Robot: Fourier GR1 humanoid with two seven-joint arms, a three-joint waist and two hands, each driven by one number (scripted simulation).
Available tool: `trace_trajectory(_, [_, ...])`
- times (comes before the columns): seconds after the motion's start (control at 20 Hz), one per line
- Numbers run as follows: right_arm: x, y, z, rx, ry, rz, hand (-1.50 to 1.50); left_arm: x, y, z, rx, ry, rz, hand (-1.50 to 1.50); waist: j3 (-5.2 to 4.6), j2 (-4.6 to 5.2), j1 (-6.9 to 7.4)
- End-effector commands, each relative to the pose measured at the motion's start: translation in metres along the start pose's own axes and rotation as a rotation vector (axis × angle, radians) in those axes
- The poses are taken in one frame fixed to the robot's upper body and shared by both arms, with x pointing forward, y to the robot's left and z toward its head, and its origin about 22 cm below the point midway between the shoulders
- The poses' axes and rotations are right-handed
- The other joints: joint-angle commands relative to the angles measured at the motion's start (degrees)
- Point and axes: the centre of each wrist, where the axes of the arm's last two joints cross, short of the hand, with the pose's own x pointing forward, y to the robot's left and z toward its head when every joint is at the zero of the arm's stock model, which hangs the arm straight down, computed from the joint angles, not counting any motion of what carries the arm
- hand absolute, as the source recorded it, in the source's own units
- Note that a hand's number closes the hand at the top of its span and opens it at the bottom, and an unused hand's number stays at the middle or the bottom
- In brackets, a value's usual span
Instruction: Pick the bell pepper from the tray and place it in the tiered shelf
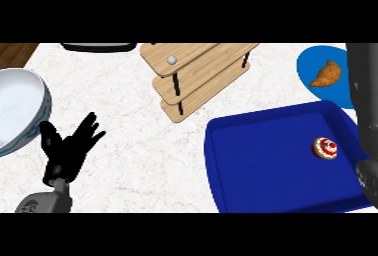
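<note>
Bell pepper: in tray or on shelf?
In: the bell pepper lies inside the blue tray, apart from the tiered shelf.

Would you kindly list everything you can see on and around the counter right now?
counter: one, white marbled, under everything
shelf: one, pale wood, tiered, top centre
ball: one, whitish, small, on the shelf's top tier
tray: one, dark blue, lower right
pepper: one, red and pale, on the tray near its right side
plate: one, lighter blue, top right
croissant: one, golden brown, on the plate
bowl: one, white, left edge
dark object: one, black, top edge, cut off, cannot tell what
left hand: one, black, open, fingers up, lower left
right forearm: one, dark grey, right edge; its hand is not seen
</note>
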Motion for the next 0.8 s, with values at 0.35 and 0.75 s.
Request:
trace_trajectory(0.35, [-0.022, 0.03, -0.045, -0.022, 0.01, 0.036, 1.5, -0.006, -0.017, -0.003, 0.016, 0.044, -0.017, 0.0, -0.17, 0.27, 0.37])
trace_trajectory(0.75, [-0.067, 0.057, -0.049, -0.061, -0.039, 0.026, 1.5, -0.017, -0.012, 0.005, -0.005, 0.051, 0.005, 0.0, -0.15, 0.33, 0.53])
